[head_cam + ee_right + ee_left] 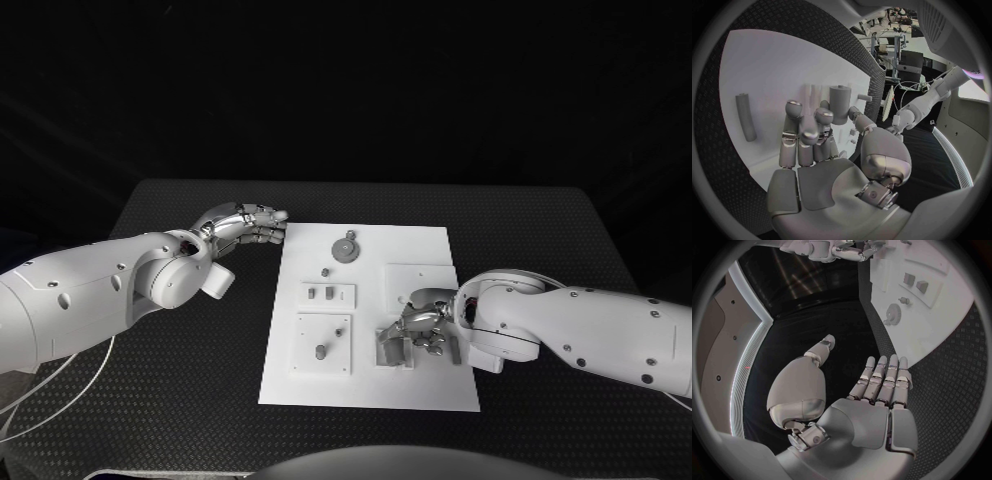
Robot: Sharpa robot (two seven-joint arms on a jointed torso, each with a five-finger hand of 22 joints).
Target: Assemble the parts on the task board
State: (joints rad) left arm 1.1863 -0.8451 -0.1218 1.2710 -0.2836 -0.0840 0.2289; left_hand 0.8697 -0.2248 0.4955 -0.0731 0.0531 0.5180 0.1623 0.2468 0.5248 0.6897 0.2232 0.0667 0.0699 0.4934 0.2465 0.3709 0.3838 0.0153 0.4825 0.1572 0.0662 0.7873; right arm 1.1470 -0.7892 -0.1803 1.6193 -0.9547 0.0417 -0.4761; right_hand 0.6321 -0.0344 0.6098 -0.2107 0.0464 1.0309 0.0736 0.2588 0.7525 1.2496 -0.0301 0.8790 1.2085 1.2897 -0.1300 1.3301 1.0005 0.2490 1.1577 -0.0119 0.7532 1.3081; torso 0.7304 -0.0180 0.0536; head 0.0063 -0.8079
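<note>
The white task board (368, 375) lies in the middle of the black table. On it are a grey gear (346, 247), two small blocks (320, 293) and a short peg (320, 351). My left hand (245, 222) hovers beside the board's far left corner, holding nothing, its fingers straight and close together. My right hand (421, 328) is low over the board's right side, fingers bent down at a grey part (392, 347). In the right wrist view a grey cylinder (840, 102) stands between the thumb and the curled fingers (811, 125); whether they grip it I cannot tell.
A grey rod (746, 117) lies flat on the board beside my right hand. The left wrist view shows the gear (893, 314) and blocks (916, 282) on the board beyond my left hand. Black matting (188, 400) surrounds the board on all sides.
</note>
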